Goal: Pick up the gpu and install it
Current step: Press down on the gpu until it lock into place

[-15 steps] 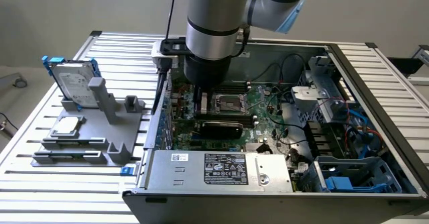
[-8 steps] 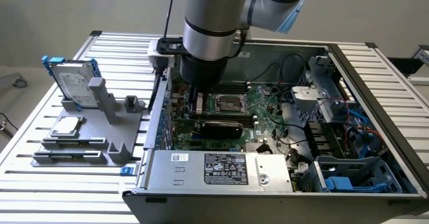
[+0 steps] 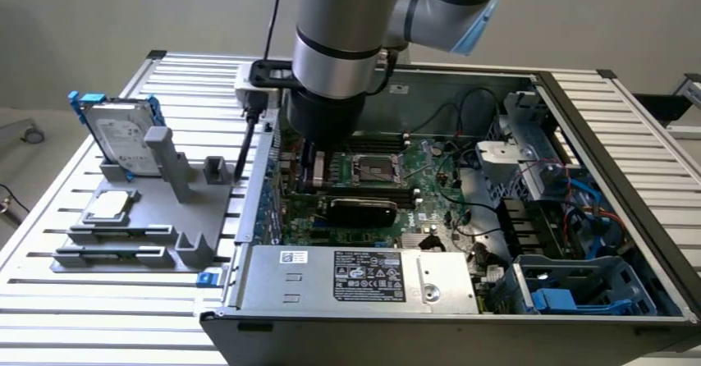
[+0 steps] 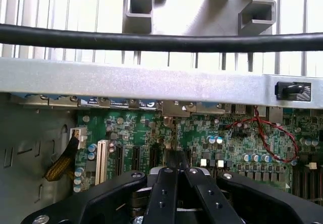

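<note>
- The arm (image 3: 340, 46) reaches down from the top centre of the exterior view into the open computer case (image 3: 613, 218), which lies on a slatted tabletop (image 3: 88, 308).
- The jaws are pressed together. In the wrist view the gripper (image 4: 176, 176) sits at bottom centre, its black fingers (image 4: 162, 193) meeting over a dark part standing on the motherboard (image 4: 227, 138).
- The gpu (image 3: 362, 211) stands on edge on the green motherboard, at the centre of the exterior view, just in front of the gripper; its black cover faces the camera. Whether the jaws are pinching it cannot be told.
- A grey fixture (image 3: 164, 210) occupies the left of the exterior view, on the tabletop beside the case. A silver hard drive (image 3: 121, 136) in a blue frame stands upright at its far end.
- The power supply (image 3: 356, 280), with a black label, lies along the near edge of the case.
- In the wrist view a black cable (image 4: 151, 41) crosses the upper frame, above the case's metal wall (image 4: 126, 82).
</note>
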Controlling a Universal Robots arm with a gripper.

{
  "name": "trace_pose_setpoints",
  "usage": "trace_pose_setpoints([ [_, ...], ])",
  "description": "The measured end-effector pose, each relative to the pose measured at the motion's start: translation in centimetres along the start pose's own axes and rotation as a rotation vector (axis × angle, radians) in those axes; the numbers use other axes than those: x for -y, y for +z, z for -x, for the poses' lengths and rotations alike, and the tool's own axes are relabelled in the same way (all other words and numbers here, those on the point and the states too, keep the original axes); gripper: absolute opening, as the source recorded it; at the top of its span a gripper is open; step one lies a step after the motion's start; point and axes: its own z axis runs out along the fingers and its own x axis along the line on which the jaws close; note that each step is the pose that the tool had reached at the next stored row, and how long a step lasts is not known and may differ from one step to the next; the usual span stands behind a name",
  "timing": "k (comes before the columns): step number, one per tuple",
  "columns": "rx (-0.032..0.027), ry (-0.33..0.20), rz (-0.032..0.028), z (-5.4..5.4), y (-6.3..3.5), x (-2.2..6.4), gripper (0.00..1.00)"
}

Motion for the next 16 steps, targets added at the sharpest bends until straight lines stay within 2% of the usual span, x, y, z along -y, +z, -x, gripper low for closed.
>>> trace_pose_setpoints([
  [4,-0.0045,0.001,0.0019,0.02,-0.04,-0.30,0.11],
  [8,-0.0116,0.002,0.0037,0.03,-0.10,-0.57,0.11],
  [16,-0.0297,0.005,0.0071,0.06,-0.48,-0.87,0.11],
])
